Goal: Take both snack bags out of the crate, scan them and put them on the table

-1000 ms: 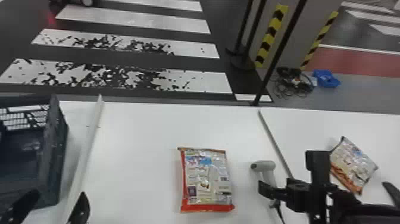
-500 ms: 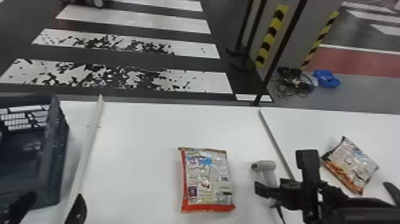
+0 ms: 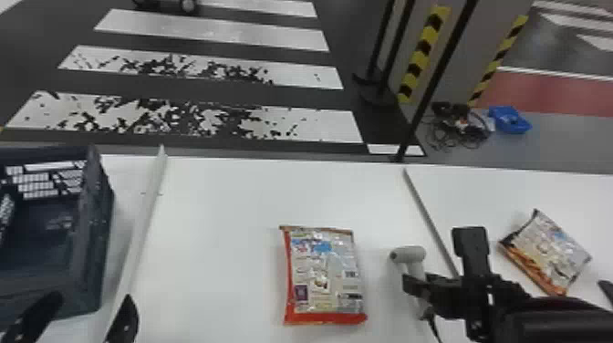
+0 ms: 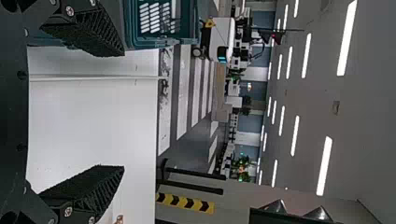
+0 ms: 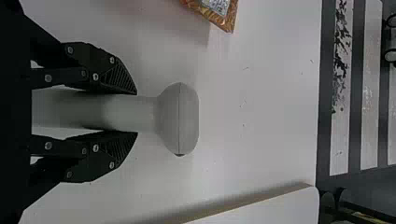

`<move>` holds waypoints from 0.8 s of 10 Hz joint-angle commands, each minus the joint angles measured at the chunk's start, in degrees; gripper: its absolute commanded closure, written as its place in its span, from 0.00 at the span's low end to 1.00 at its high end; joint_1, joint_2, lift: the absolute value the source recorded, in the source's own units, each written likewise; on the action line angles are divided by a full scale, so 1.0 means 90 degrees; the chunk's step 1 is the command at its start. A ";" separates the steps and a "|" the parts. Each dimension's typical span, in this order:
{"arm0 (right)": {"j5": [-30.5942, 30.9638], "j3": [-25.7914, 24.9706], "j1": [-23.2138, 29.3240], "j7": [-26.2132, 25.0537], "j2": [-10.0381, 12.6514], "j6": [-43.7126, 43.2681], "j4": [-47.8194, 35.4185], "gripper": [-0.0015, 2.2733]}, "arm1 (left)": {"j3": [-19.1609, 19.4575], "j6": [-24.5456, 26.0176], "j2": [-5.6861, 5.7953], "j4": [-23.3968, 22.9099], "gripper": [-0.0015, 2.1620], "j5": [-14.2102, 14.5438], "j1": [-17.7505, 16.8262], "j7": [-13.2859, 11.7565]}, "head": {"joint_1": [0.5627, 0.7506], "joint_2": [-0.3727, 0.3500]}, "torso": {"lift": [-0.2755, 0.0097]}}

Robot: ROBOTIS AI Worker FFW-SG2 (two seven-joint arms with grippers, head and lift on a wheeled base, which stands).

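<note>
One snack bag (image 3: 324, 278) lies flat mid-table, red edge toward me; its orange corner (image 5: 226, 21) shows in the right wrist view. The other snack bag (image 3: 545, 253) lies at the right, past a divider strip. My right gripper (image 3: 422, 294) is at the grey scanner (image 3: 408, 255), right of the middle bag. In its wrist view, the right gripper (image 5: 136, 113) is shut on the scanner's handle, the scanner's head (image 5: 180, 119) beyond the fingertips. My left gripper (image 3: 83, 314) stands open, near the crate (image 3: 98, 237); its own view shows the left gripper (image 4: 123, 109) holding nothing.
A pale raised strip (image 3: 143, 223) runs between the crate and the middle of the white table (image 3: 219, 228). A grey divider strip (image 3: 424, 210) separates the scanner from the right-hand bag. The scanner's cable (image 3: 434, 329) trails toward me.
The right arm's dark upper part has shifted a little left, and the scanner's head has stayed in place. Both bags lie still, and the left gripper stays almost in place.
</note>
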 commanded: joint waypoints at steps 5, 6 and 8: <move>-0.0112 -0.0124 0.0093 -0.0271 0.0013 0.0295 -0.0438 0.99 | 0.0000 0.0000 0.0000 0.0038 0.07 0.0037 -0.0031 0.0000 | 0.70 0.24 | 0.64; -0.0180 -0.0163 0.0219 -0.0339 0.0052 0.0569 -0.0750 0.99 | -0.0010 0.0000 0.0000 0.0038 0.07 0.0037 -0.0031 0.0000 | 0.70 0.24 | 0.64; -0.0209 -0.0251 0.0542 -0.0359 0.0237 0.1194 -0.1434 0.99 | -0.0049 0.0000 0.0010 0.0048 0.07 0.0027 -0.0060 0.0000 | 0.70 0.24 | 0.64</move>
